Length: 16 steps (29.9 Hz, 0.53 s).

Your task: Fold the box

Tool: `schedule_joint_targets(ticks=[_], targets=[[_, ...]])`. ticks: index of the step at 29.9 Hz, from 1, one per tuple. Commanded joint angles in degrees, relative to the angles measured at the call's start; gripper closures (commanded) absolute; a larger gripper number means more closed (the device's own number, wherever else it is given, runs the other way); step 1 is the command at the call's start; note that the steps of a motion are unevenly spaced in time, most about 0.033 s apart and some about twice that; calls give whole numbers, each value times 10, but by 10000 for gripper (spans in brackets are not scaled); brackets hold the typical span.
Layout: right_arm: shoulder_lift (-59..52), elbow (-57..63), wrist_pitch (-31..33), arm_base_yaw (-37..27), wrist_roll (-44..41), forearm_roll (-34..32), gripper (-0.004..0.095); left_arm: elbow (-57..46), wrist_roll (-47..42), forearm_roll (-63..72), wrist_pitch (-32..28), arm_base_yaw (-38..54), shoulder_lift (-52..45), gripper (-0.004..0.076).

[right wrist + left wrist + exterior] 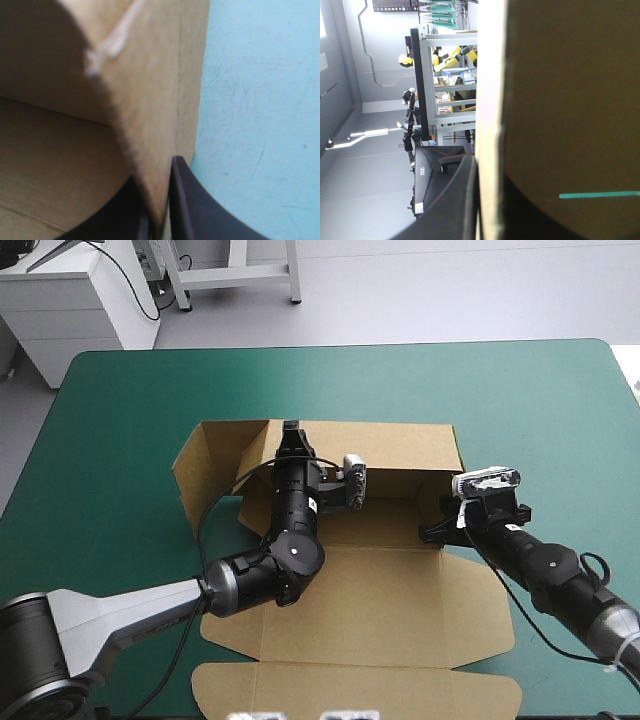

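Observation:
The brown box (400,580) lies mid-table with its back wall raised and its lid flat toward the near edge. A left flap (205,475) stands splayed outward. My left gripper (292,437) sits over the back wall's top edge near its left end. In the left wrist view, the left gripper (487,220) is shut on the box wall (570,100), whose pale cut edge runs between the fingers. My right gripper (437,528) is at the box's right side wall. In the right wrist view, the right gripper (160,220) pinches the board (150,100).
The teal-green cover (120,420) runs wide to the left of the box and beyond it to the far edge. The lid's front flap (350,690) reaches close to the table's near edge. Cover (260,125) lies just outside the right wall.

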State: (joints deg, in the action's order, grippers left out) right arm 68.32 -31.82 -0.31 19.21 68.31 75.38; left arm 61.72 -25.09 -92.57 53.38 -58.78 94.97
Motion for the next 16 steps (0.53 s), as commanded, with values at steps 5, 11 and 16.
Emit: schedule_joint_targets(ticks=[5, 11, 16], targets=[[5, -16, 17, 0, 1, 4, 928, 16, -33, -19, -12, -1, -22, 711], [5, -16, 17, 0, 1, 4, 928, 16, -33, -29, -14, -1, -22, 416], [5, -16, 13, 0, 1, 5, 928, 16, -56, -76, -19, -1, -22, 179]])
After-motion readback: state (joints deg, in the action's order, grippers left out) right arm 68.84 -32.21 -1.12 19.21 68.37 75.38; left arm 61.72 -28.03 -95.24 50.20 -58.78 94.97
